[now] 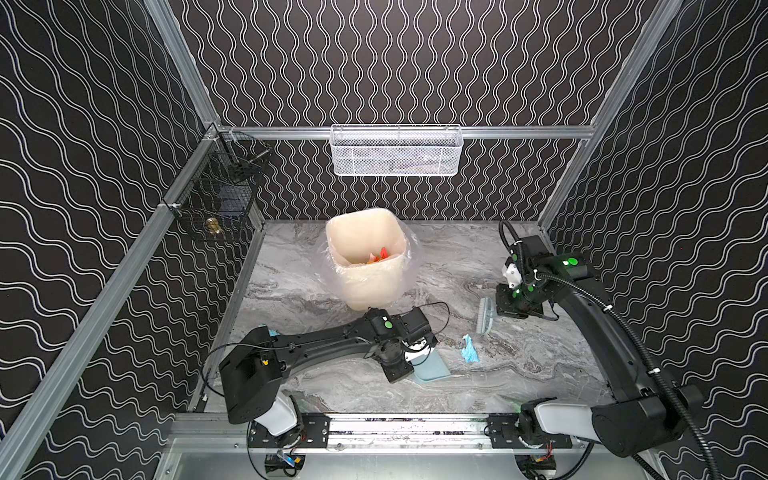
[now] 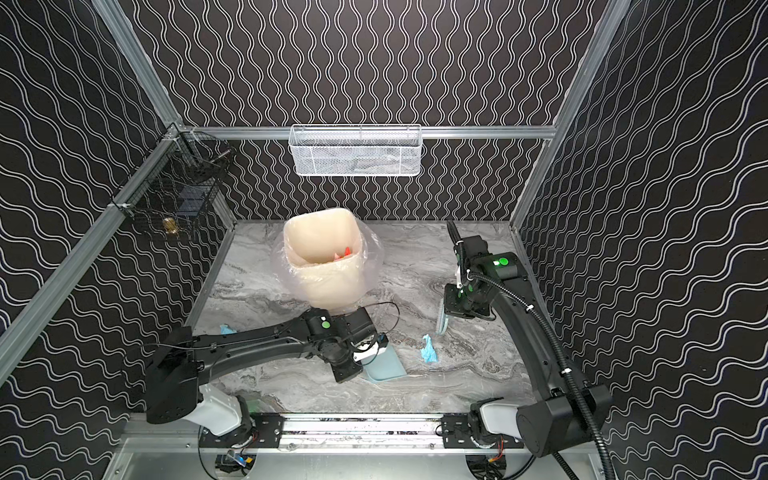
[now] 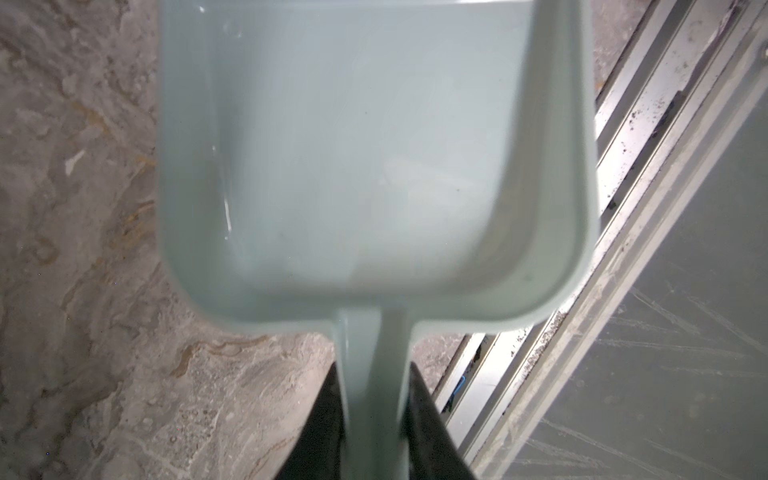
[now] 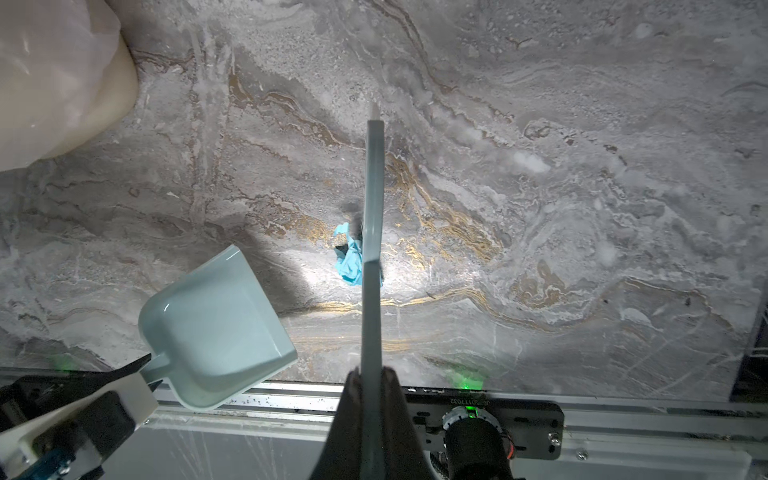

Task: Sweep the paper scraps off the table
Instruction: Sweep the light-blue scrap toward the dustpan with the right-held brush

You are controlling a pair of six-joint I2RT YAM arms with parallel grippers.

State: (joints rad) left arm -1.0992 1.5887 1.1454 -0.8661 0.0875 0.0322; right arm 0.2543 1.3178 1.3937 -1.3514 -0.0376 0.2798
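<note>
Looking across both top views, I see one light-blue crumpled paper scrap (image 1: 469, 349) on the grey marble-patterned table (image 1: 519, 374). It lies between the pale blue plastic dustpan (image 1: 432, 370) on its left and the pale blue hand brush (image 1: 485, 318) just beyond it. A second blue scrap (image 1: 272, 332) is half hidden behind the left arm (image 1: 324, 340), and the cream plastic-lined bin (image 1: 370, 286) stands farther back.

In the left wrist view, the left gripper (image 3: 374, 424) pinches the dustpan's thin handle, and the pan is empty.

In the right wrist view, the right gripper (image 4: 370, 399) is clamped on the brush handle. The brush sits just beside the scrap, placed, I judge, to push it panward.
</note>
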